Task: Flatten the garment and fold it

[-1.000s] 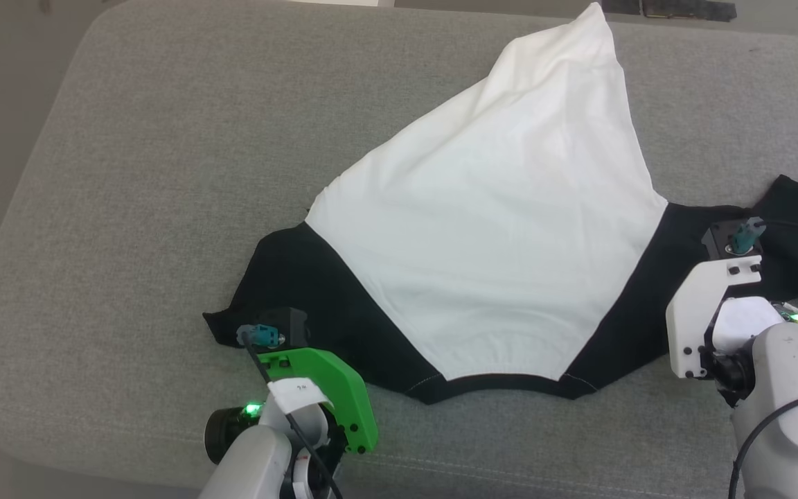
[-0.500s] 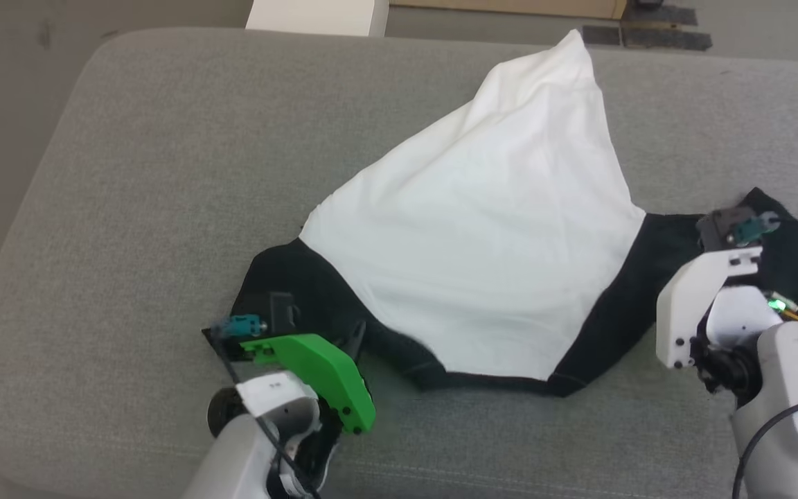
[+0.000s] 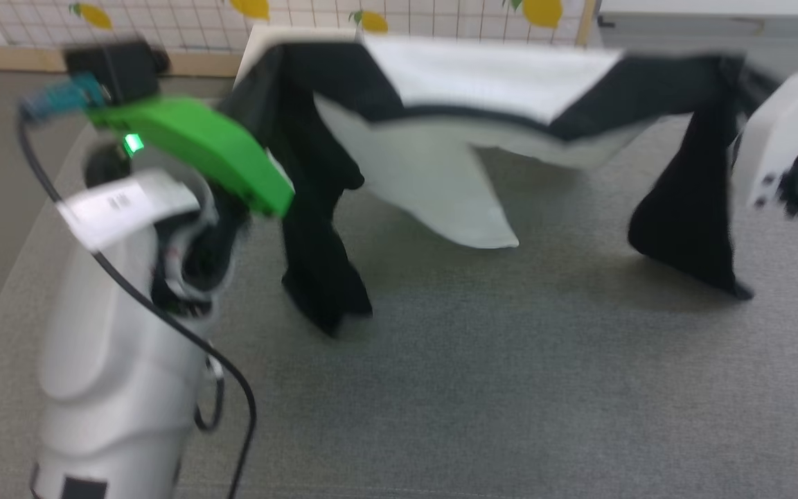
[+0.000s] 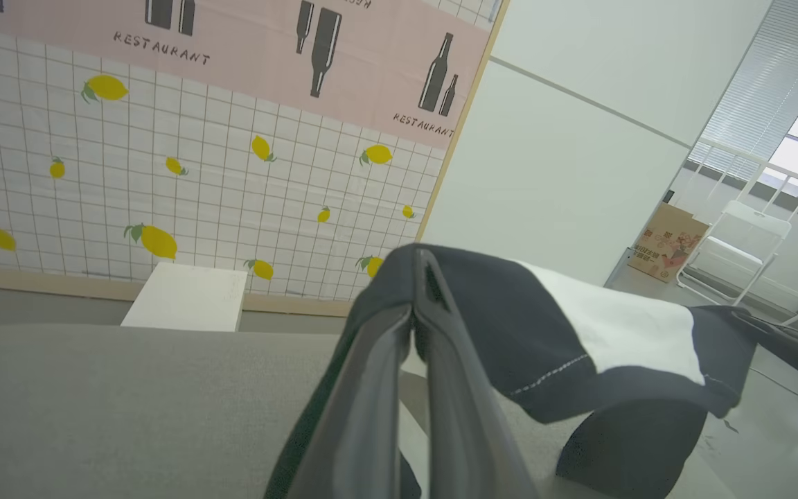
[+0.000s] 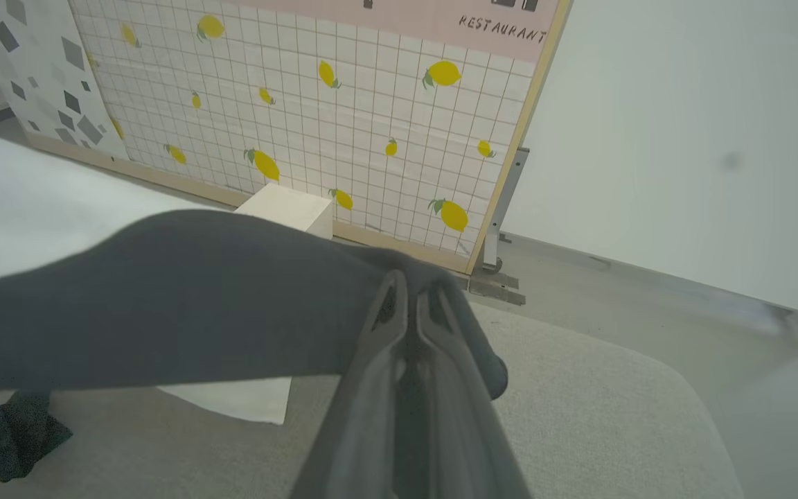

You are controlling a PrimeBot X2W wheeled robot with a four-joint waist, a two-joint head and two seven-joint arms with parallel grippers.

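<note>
head view showed the garment (image 3: pixel 489 76) hanging above the grey cushion (image 3: pixel 510 402), strung between both arms with its long axis running left to right, roughly along the cushion's far edge. left wrist view had the left gripper (image 4: pixel 416 277) pinched closed on black shoulder cloth; right wrist view had the right gripper (image 5: pixel 406 291) clamped on the opposite black end. its black sleeves (image 3: pixel 319 277) drooped to the cushion while the white body sagged between them. each arm held its own end, so neither was nearer. a white box (image 4: pixel 188 298) stood beyond the far edge, well apart; nothing seemed to block a lay-down toward the near edge
</note>
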